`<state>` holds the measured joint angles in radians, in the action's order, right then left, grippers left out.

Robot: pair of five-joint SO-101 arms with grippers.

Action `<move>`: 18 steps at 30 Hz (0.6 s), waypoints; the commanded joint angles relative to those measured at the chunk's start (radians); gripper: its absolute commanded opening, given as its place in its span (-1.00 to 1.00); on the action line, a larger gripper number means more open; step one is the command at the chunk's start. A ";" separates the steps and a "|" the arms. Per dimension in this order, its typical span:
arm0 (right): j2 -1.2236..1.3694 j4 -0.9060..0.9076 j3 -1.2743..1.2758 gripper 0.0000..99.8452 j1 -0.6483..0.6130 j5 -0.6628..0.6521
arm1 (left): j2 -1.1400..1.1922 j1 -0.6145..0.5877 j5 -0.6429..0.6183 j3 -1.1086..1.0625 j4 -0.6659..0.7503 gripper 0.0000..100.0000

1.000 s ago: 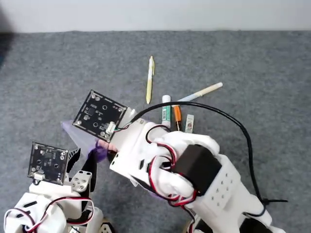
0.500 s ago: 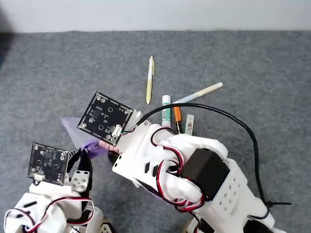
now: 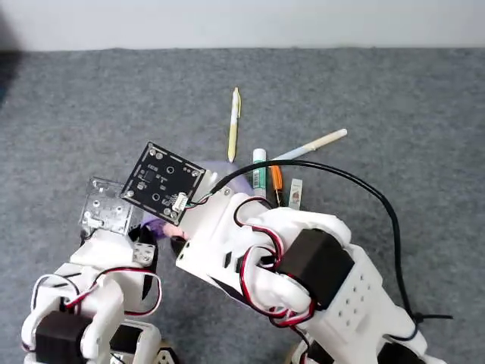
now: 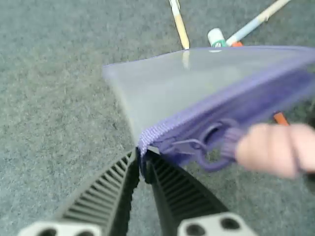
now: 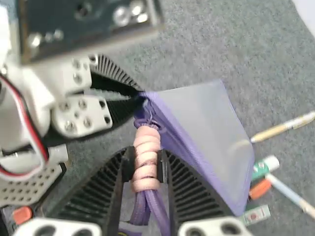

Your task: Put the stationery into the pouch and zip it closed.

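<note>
The pouch (image 4: 197,83) is frosted clear plastic edged with woven purple zip tape. It is held up between the grippers near the high view's centre, largely under the arms. The left gripper (image 4: 142,160) has its ribbed black jaws pressed together on the pouch's corner at the zip end. The right gripper (image 5: 145,158) pinches the pink ribbed pull (image 5: 145,172) on the zip ring. At 1 o'clock from the pouch, on the grey felt-like table (image 3: 394,98), lie a yellow pen (image 3: 234,123), a cream pen (image 3: 312,143), a green-white tube (image 3: 259,168), an orange marker (image 3: 276,180) and a small labelled piece (image 3: 295,193) whose print is too small to read.
</note>
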<state>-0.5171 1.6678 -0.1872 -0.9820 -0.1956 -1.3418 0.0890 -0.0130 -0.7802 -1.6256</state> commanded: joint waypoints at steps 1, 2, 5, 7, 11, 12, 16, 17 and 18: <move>-0.039 0.030 -0.055 -0.98 0.051 0.009 | 0.026 -0.008 0.008 0.001 0.014 -0.98; -0.041 0.030 -0.055 -0.98 0.071 0.009 | 0.020 -0.008 0.008 -0.001 0.014 -0.98; -0.081 0.028 -0.052 -0.98 0.107 0.009 | 0.011 -0.008 0.008 -0.002 0.014 -0.98; -0.102 0.036 -0.049 -0.98 0.113 0.008 | 0.011 -0.008 0.008 -0.002 0.014 -0.98; -0.131 0.111 -0.049 -0.98 0.130 -0.026 | 0.011 -0.009 0.008 -0.002 0.014 -0.98; -0.136 0.120 -0.049 -0.98 0.145 -0.038 | 0.011 -0.009 0.008 -0.002 0.014 -0.98; -0.183 0.124 -0.048 -0.98 0.249 -0.094 | 0.011 -0.009 0.008 -0.002 0.014 -0.98; -0.193 0.124 -0.046 -0.98 0.275 -0.114 | 0.011 -0.009 0.008 -0.002 0.014 -0.98; -0.205 0.124 -0.034 -0.98 0.302 -0.133 | 0.011 -0.009 0.008 -0.002 0.014 -0.98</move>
<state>-0.6659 1.7538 -0.1872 -0.7580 -0.2739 -1.3387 0.0890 -0.0161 -0.7818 -1.6226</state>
